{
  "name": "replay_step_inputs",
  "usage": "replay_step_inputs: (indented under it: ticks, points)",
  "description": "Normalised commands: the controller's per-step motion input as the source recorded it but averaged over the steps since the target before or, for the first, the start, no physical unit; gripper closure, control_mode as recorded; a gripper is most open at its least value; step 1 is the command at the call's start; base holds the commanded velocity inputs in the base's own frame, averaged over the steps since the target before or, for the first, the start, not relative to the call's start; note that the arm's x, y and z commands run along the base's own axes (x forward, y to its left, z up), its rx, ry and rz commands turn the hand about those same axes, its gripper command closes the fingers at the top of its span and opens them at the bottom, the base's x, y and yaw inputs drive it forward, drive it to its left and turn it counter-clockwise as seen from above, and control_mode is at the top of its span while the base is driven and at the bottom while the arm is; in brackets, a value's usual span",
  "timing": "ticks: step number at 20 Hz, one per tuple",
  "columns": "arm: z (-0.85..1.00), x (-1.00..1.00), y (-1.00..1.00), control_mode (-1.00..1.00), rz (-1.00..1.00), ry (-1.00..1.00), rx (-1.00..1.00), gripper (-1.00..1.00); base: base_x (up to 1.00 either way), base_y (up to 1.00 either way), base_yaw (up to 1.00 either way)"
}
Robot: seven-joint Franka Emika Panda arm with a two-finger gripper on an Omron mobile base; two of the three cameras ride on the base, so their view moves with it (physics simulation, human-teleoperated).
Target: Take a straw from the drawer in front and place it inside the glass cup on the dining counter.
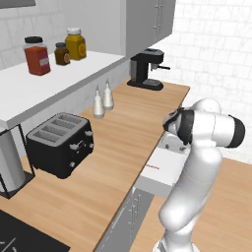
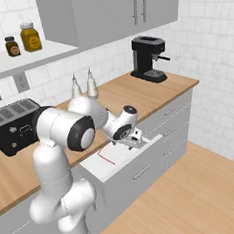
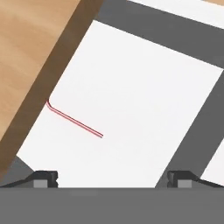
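Note:
The drawer [image 2: 143,159] below the wooden worktop stands pulled out, its white inside [image 3: 144,96] showing. The thin red straw [image 3: 74,121] with its bent end lies flat on the drawer floor, close to the worktop side; it is also a short red line in both base views, straw [image 2: 106,158] and straw [image 1: 152,167]. My gripper [image 2: 137,142] hangs over the open drawer and points down into it. Its fingers [image 3: 46,177] stand wide apart and open, with nothing between them, and the straw lies off to one side of them. The glass cup and the dining counter are out of view.
On the worktop [image 1: 128,133] stand a black toaster [image 1: 61,142], two small white bottles [image 1: 103,101] and a black coffee machine [image 1: 146,69]. Jars [image 1: 74,44] sit on a white shelf above. Grey wall cabinets [image 2: 119,8] hang overhead. Wood floor [image 2: 196,197] lies to the right.

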Motion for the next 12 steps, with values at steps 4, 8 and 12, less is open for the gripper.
replay_step_inputs:
  ticks: [4, 8, 12]
  points:
    - [-0.3, 0.15, 0.06, -1.0, 0.09, 0.11, -0.04, -1.0, 0.0, 0.0, 0.0]
    - [-0.3, 0.04, 0.02, -1.0, 0.09, 0.06, -0.01, -1.0, 0.0, 0.0, 0.0]
    - [-0.3, 0.0, 0.0, -1.0, 0.08, 0.0, -0.01, -1.0, 0.0, 0.0, 0.0]
